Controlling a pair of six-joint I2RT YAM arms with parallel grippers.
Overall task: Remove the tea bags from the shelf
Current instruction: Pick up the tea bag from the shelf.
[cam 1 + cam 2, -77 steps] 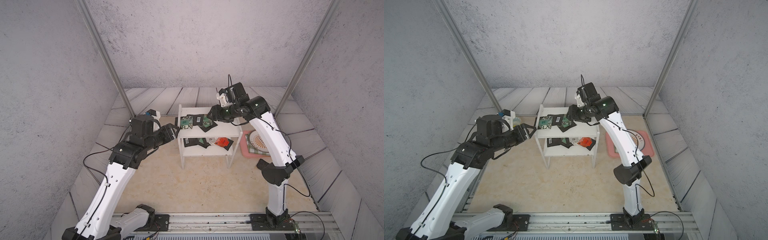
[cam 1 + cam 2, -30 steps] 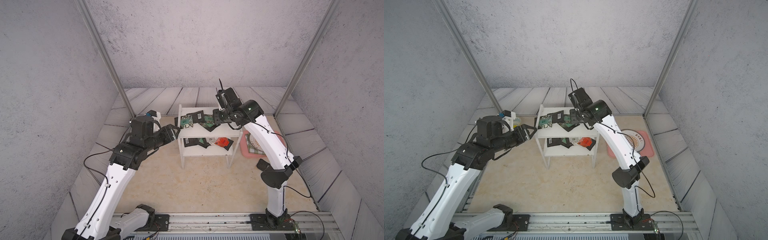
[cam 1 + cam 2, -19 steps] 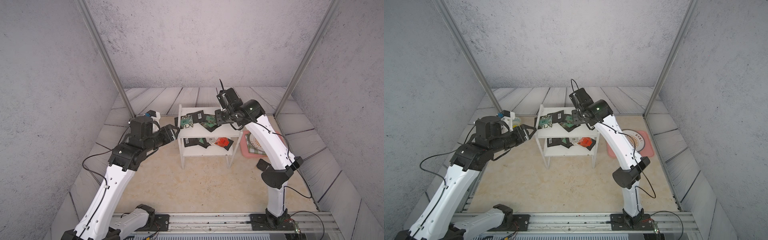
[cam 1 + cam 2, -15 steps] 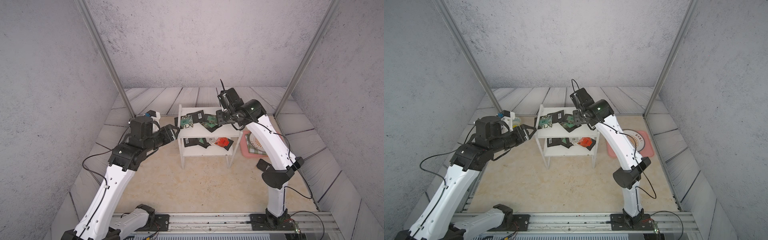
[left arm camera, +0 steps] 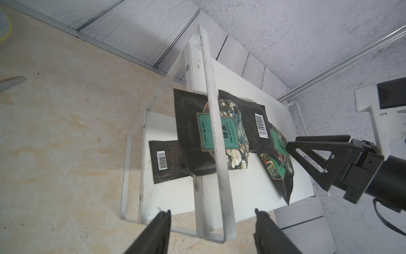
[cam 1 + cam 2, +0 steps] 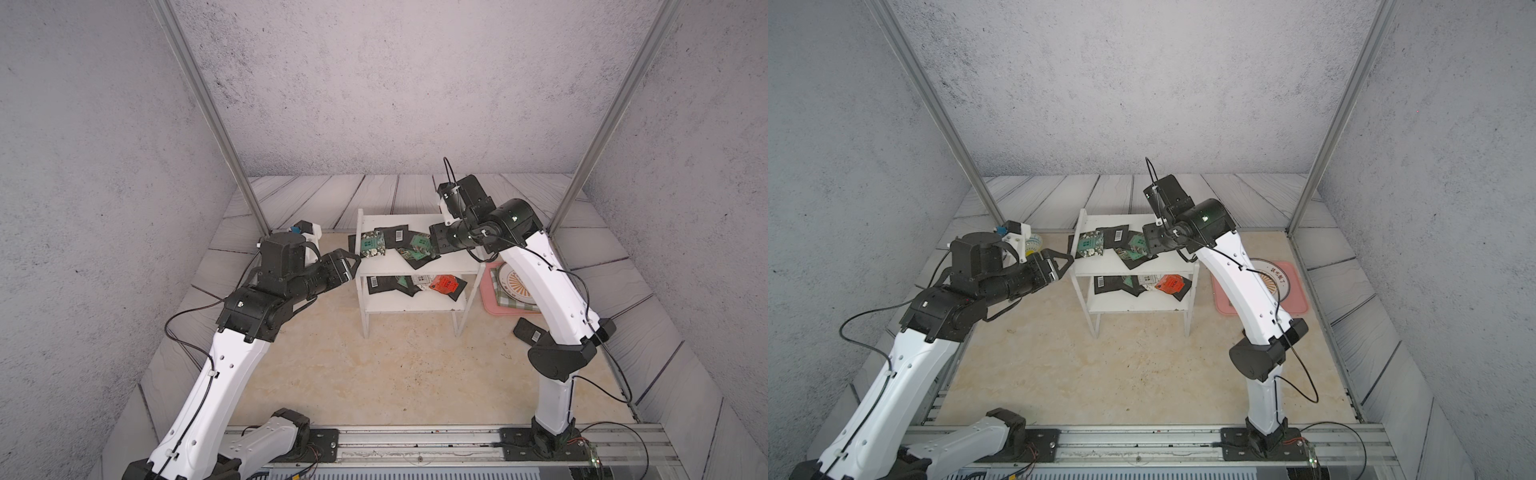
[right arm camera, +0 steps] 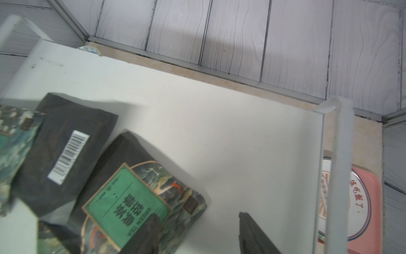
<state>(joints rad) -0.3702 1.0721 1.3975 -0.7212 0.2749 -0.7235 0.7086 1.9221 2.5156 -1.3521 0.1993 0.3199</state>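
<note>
Jaws wide, left and right: your right gripper (image 7: 197,217) is nearer, over the shelf's (image 7: 219,132) top board, green tea bag (image 7: 127,202) beside one finger.

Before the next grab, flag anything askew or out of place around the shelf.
One green jasmine tea bag on the shelf's top board sticks out past the side panel. The other tea bags there overlap in a crooked heap. A black sachet lies on the floor near the pink tray, not on it.
</note>
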